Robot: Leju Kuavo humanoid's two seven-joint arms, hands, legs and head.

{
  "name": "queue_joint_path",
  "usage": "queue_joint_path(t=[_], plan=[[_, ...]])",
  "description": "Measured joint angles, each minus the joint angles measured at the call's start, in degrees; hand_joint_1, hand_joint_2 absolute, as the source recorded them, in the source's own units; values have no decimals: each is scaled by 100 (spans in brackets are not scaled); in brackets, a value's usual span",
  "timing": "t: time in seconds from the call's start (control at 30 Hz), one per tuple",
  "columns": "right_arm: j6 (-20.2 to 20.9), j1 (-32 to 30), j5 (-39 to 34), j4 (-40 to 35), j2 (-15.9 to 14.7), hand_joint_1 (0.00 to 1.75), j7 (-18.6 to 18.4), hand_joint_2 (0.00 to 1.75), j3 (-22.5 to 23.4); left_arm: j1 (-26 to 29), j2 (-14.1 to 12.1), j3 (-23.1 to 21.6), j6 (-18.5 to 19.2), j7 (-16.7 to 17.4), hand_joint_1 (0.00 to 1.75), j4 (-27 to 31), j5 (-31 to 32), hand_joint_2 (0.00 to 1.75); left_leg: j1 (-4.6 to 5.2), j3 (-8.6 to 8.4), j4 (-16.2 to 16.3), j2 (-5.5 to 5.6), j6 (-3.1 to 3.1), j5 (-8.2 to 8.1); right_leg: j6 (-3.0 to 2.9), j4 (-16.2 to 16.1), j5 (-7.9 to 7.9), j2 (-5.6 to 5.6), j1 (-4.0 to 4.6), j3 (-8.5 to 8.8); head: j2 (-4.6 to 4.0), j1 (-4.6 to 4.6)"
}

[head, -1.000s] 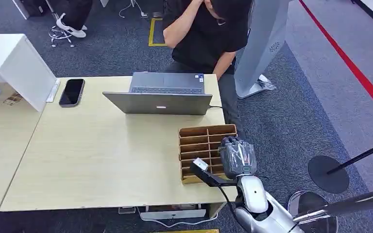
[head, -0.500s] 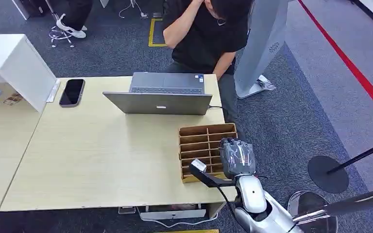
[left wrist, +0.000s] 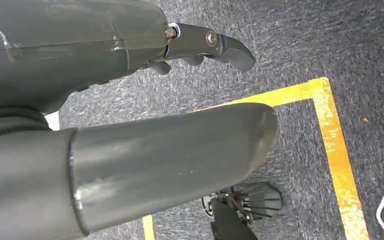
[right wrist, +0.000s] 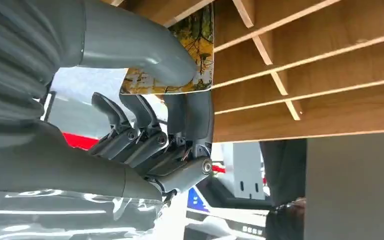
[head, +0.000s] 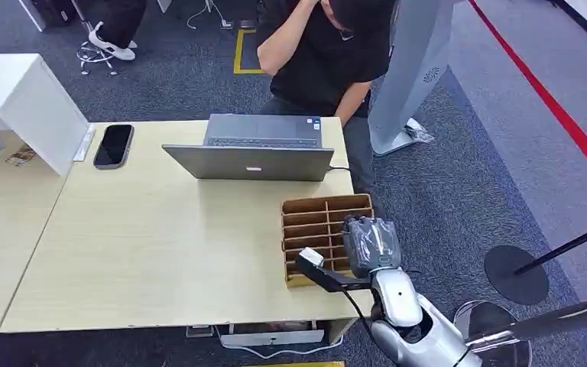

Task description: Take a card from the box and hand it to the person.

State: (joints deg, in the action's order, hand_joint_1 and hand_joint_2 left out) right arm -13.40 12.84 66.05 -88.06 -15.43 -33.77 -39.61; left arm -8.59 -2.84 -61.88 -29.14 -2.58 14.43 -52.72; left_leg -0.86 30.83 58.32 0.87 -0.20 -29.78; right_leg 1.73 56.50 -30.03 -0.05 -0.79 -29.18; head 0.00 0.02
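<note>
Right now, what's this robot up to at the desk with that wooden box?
The robot's right hand is at the slotted wooden box on the table's near right corner. Its wrist camera shows the thumb and fingers pinching a card with a yellow-leaved picture, right at the box's dividers. A person in black sits behind the open laptop across the table. The left hand hangs over the carpet, holding nothing.

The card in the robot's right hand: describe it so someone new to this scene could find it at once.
Start at the pale wooden table and go to the brown slotted wooden box at its near right corner, in front of the grey laptop. There the right hand pinches a thin glossy card between thumb and fingers. It alone carries a yellow-green foliage print.
</note>
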Motion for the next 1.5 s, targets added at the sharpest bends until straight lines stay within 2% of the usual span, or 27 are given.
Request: queue_joint_path(t=[0.33, 0.67, 0.87, 1.17, 1.5], plan=[[442, 181, -212, -581, -251, 152, 28, 175, -138, 1, 0, -2, -11, -15, 0, 0, -9, 0, 0, 3, 0, 0, 0, 0, 0, 0, 0, -1, 0, -1, 0, 2], [588, 470, -291, -1080, -463, 147, 79, 175, -194, 8, 0, -2, -11, -44, 0, 0, -22, 0, 0, 2, 1, 0, 0, 0, 0, 0, 0, -1, 0, -1, 0, 2], [612, 750, -515, -1281, -570, 150, 151, 175, -194, 4, 0, -2, 0, -61, 0, 0, 24, 0, 0, 3, 1, 0, 0, 0, 0, 0, 0, 0, 0, -3, 0, 2], [387, 1314, -1034, -1195, -577, 150, 352, 175, -197, -57, 0, -2, 46, 22, 0, 0, 155, 0, 0, 6, 1, 0, 0, 0, 0, 1, 0, -2, 0, -2, 0, 0], [149, 2040, -1475, -420, -573, 145, 367, 175, -203, -163, 4, -7, 120, 133, 0, 0, 295, 0, 0, 8, 3, 1, 1, 1, 0, 1, 0, -4, 0, -3, 0, 0]])
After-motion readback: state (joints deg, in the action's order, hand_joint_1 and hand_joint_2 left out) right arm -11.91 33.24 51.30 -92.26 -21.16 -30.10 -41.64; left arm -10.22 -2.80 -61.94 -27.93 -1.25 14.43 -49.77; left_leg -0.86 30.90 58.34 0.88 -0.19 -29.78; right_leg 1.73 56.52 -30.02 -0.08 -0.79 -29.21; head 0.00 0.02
